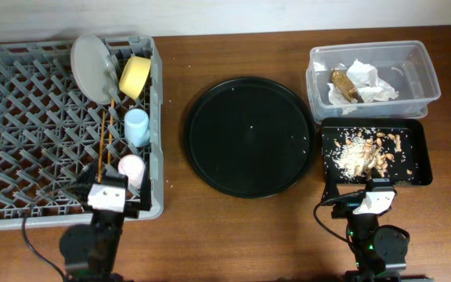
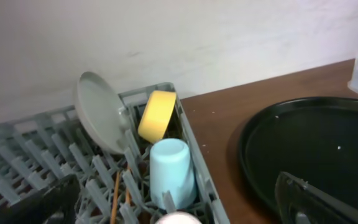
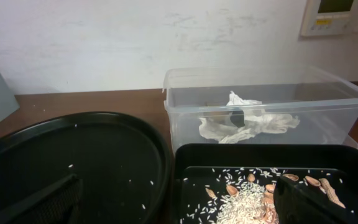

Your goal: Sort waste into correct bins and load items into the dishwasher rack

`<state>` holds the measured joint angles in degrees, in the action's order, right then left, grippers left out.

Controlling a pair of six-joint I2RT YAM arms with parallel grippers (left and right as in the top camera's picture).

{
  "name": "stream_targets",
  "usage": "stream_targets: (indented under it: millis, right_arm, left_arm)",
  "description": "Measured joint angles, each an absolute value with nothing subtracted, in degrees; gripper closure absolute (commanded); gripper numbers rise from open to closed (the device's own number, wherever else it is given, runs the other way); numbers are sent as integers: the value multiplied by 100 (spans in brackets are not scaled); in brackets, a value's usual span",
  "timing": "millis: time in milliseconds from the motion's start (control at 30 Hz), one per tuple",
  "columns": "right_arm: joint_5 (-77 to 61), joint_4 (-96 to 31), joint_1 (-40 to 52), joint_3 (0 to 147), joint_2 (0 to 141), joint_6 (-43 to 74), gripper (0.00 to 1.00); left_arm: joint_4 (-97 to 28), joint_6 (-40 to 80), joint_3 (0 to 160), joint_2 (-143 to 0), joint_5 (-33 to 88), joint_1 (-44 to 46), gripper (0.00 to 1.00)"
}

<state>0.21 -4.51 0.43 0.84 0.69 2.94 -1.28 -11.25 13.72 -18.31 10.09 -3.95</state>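
The grey dishwasher rack [image 1: 22, 117] holds the grey-green plate [image 1: 92, 66], yellow bowl [image 1: 135, 76], blue cup [image 1: 137, 127], pink cup [image 1: 131, 168] and chopsticks [image 1: 104, 149] along its right side. The clear tub [image 1: 425, 74] holds the white napkin [image 1: 370, 82] and brown wrapper [image 1: 344, 84]. The shallow black tray [image 1: 421, 149] holds tan food scraps [image 1: 362, 153] and rice. My left gripper [image 1: 108, 194] is open and empty at the rack's front right corner, above the pink cup [image 2: 179, 219]. My right gripper [image 1: 374, 196] is open and empty at the black tray's front edge [image 3: 260, 158].
A large round black tray [image 1: 249, 137] with a few rice grains lies between the rack and the bins. The brown table [image 1: 233, 51] shows around it. A white wall stands behind the table in both wrist views.
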Motion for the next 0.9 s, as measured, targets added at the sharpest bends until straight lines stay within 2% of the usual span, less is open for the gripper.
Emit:
stream_targets:
  millis: [600, 900]
  right_arm:
    - [21, -451, 43, 84, 69, 296, 2]
    - [21, -451, 43, 84, 69, 296, 1]
  left_arm:
    - [-338, -1041, 183, -123, 657, -395, 1]
    - [-410, -1041, 95, -95, 657, -395, 1]
